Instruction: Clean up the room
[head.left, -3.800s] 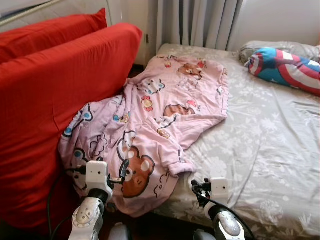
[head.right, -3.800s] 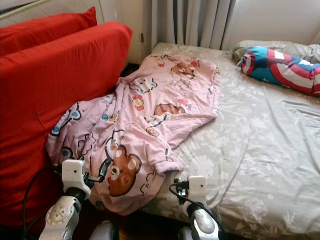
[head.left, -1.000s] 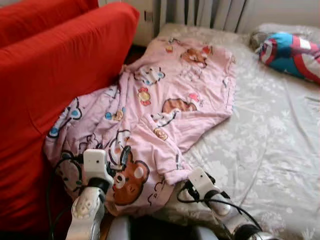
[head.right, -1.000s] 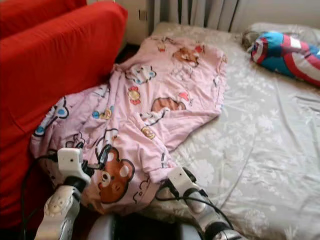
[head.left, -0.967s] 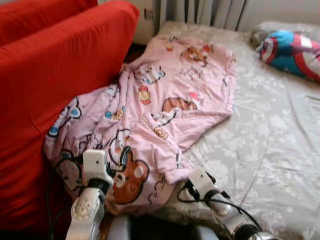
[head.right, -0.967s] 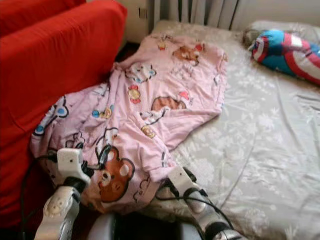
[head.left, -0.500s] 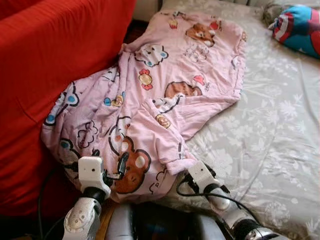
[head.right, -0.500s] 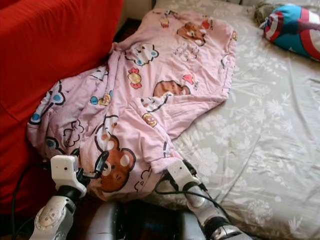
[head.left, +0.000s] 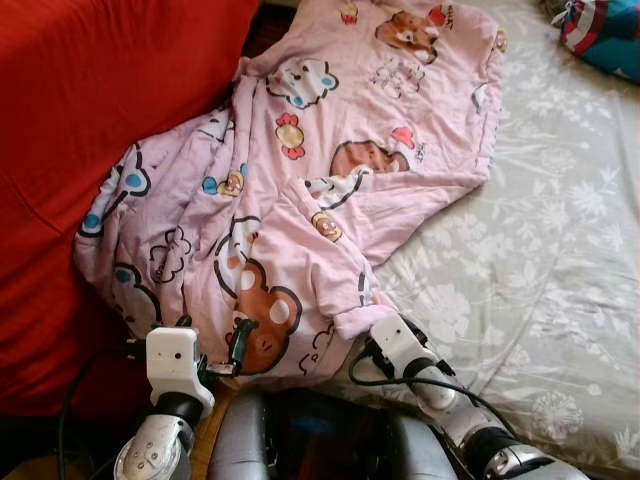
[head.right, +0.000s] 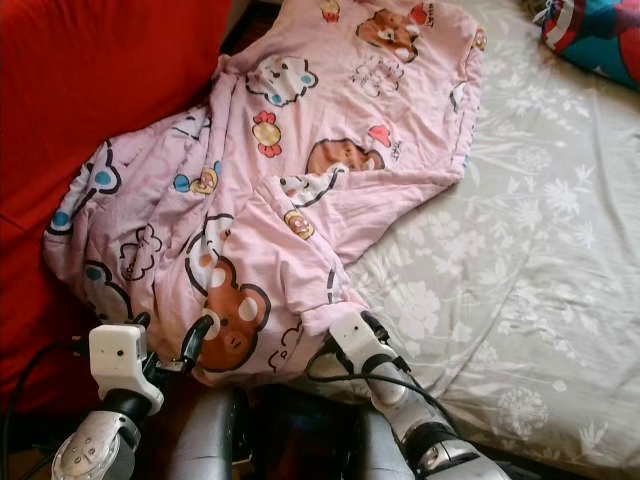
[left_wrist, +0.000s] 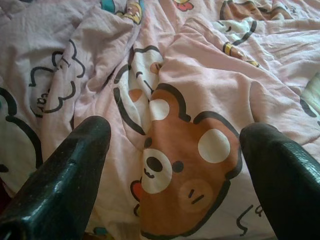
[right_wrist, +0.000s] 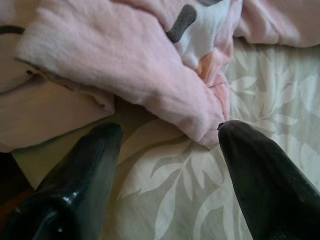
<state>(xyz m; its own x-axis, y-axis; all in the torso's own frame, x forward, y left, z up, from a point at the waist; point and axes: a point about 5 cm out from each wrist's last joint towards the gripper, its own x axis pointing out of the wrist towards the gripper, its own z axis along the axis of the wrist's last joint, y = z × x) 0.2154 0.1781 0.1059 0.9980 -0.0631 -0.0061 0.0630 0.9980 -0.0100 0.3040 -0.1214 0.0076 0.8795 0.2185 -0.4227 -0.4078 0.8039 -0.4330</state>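
— Two grippers, both spread and holding nothing?
— Yes. The left gripper (left_wrist: 165, 165) has its fingers wide apart over the brown bear print; the right gripper (right_wrist: 167, 165) is just as open, pointed at a rolled hem lying on the sheet (head.left: 560, 250).
— Where's the blanket (head.left: 300, 200)?
— From the bed's near edge at 6 o'clock it runs up toward 12, its 9 o'clock side bunched against the red sofa (head.left: 70, 150).
— How will it handle?
— Soft, light and limp, I'd judge; it should sag and drag wherever it isn't held. The near hem or a thick fold by the bear looks the best hold, one gripper at each end.
— Anything unclear?
— Its far end is cut off at 12 o'clock, the low edge hangs into shadow, and the striped pillow (head.left: 610, 35) at 1 o'clock is cropped.
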